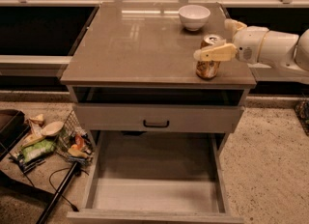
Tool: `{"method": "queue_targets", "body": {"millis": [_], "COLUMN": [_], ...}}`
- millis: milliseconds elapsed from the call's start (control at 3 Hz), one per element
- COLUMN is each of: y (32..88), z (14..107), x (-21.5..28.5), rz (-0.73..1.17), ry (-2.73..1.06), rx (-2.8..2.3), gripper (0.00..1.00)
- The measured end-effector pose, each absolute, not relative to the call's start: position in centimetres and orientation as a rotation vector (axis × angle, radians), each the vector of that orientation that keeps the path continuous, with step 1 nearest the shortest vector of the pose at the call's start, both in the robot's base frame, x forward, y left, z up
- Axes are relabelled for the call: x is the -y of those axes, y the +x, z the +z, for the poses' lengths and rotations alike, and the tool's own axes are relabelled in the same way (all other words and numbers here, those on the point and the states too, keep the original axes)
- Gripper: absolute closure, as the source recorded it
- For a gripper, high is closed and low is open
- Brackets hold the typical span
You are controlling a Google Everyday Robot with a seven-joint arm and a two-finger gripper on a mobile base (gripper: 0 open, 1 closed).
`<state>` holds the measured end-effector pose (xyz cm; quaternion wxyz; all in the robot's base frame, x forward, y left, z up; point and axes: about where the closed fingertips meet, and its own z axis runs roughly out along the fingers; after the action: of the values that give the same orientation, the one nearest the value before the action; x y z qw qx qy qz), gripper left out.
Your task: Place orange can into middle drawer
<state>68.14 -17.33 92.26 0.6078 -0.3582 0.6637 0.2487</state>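
On the cabinet top, front-right corner: orange can upright, dented metal cylinder, silver lid. Gripper comes in from the cabinet's right, smooth cream pincer crossing the can's upper half. Can't tell if it's clamped. Middle drawer pulled out at cabinet base: grey, pale flat floor, thin walls. Round white bowl at cabinet top's rear.

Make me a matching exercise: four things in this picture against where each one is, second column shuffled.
1 orange can
2 white bowl
3 middle drawer
4 gripper

A pulled open at the bottom
B back of the cabinet top
C upright near the top's front right corner
D reaching in from the right, at the can

Pairs: 1-C, 2-B, 3-A, 4-D
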Motion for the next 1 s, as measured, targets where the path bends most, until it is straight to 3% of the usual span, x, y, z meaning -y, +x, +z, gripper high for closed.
{"method": "queue_targets", "body": {"millis": [333, 1000], "y": [69.1, 69.7], "z": [91.3, 89.9], "x": [15.6, 14.3], "rz": [0.619, 0.635], "ry": [-0.823, -0.827], "rx": [-1.488, -1.517], "gripper": [0.18, 0.65]}}
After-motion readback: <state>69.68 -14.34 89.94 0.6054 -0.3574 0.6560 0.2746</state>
